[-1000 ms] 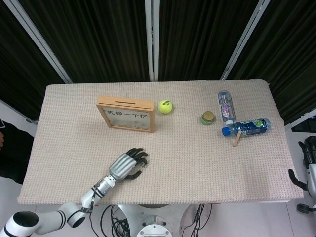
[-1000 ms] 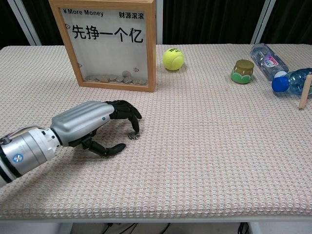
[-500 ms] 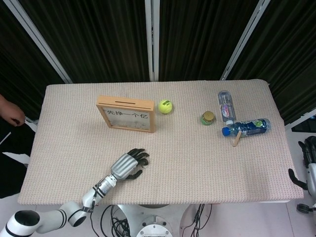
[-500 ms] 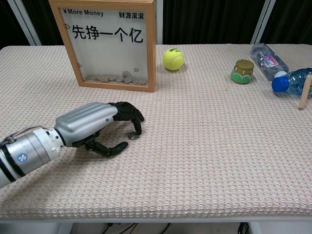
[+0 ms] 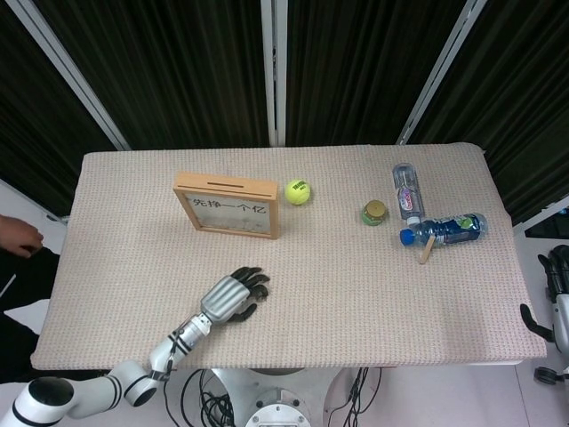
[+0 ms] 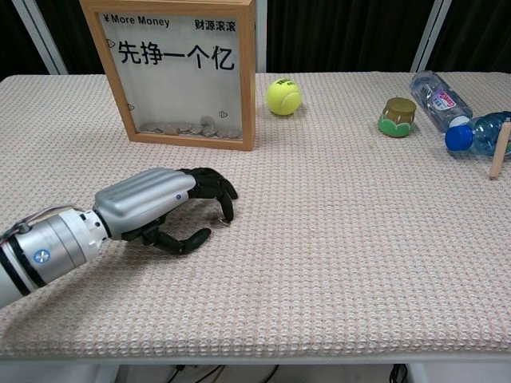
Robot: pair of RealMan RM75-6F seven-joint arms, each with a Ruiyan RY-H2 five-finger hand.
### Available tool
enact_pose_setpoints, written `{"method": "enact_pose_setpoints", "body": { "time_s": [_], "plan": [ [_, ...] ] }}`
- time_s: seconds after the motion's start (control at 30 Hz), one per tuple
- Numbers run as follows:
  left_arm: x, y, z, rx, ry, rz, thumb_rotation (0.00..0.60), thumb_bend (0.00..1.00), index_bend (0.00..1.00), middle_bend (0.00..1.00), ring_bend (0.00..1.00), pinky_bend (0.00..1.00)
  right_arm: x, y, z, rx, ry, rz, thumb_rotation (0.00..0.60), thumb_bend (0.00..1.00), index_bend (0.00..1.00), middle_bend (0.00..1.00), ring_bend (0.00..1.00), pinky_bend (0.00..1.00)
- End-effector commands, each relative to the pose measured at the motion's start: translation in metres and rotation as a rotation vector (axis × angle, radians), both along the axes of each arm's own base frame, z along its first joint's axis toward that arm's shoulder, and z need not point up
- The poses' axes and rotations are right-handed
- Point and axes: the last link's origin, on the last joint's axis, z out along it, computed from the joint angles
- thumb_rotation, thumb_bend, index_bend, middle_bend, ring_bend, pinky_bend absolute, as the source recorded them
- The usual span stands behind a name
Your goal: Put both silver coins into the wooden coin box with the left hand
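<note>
The wooden coin box (image 5: 229, 205) (image 6: 180, 72) stands upright at the back left, with a slot on top and several coins behind its glass front. My left hand (image 5: 233, 298) (image 6: 172, 203) lies palm down on the cloth in front of the box. Its dark fingers (image 6: 226, 209) curl down to the table and the thumb (image 6: 188, 239) stands apart beneath them. No silver coin shows plainly; only the edge of one shows at a fingertip. My right hand (image 5: 556, 277) hangs off the table's right edge, only partly in view.
A tennis ball (image 6: 283, 96) sits right of the box. Further right are a small green-and-gold jar (image 6: 398, 117), two plastic bottles (image 6: 437, 100) (image 6: 479, 134) lying down and a wooden stick (image 6: 501, 152). A person's hand (image 5: 20, 238) shows at the far left.
My left hand has crept slightly forward and right. The small silver coin that showed at its fingertips is now partly covered by them.
</note>
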Motion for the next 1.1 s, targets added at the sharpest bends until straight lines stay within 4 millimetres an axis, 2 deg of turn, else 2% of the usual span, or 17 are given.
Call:
{"method": "enact_pose_setpoints", "body": {
  "time_s": [0.03, 0.73, 0.9, 1.1],
  "plan": [
    [0.001, 0.001, -0.001, 0.0, 0.001, -0.001, 0.6, 0.28, 0.36, 0.17, 0.08, 0.17, 0.0, 0.0, 0.0, -0.001, -0.001, -0.001, 0.6, 0.29, 0.0, 0.0, 0.0, 0.0],
    [0.014, 0.013, -0.009, 0.032, -0.006, -0.039, 0.6, 0.28, 0.45, 0.2, 0.08, 0.18, -0.003, 0.002, 0.002, -0.006, -0.003, -0.008, 0.6, 0.29, 0.0, 0.0, 0.0, 0.0],
    [0.014, 0.014, -0.008, 0.053, -0.015, -0.049, 0.6, 0.28, 0.49, 0.22, 0.09, 0.18, -0.003, 0.002, 0.002, -0.008, -0.003, -0.01, 0.6, 0.29, 0.0, 0.0, 0.0, 0.0],
    [0.014, 0.015, -0.005, 0.074, -0.034, -0.055, 0.6, 0.29, 0.5, 0.23, 0.09, 0.18, -0.003, 0.002, 0.002, -0.006, -0.003, -0.007, 0.6, 0.29, 0.0, 0.0, 0.0, 0.0]
  ]
}}
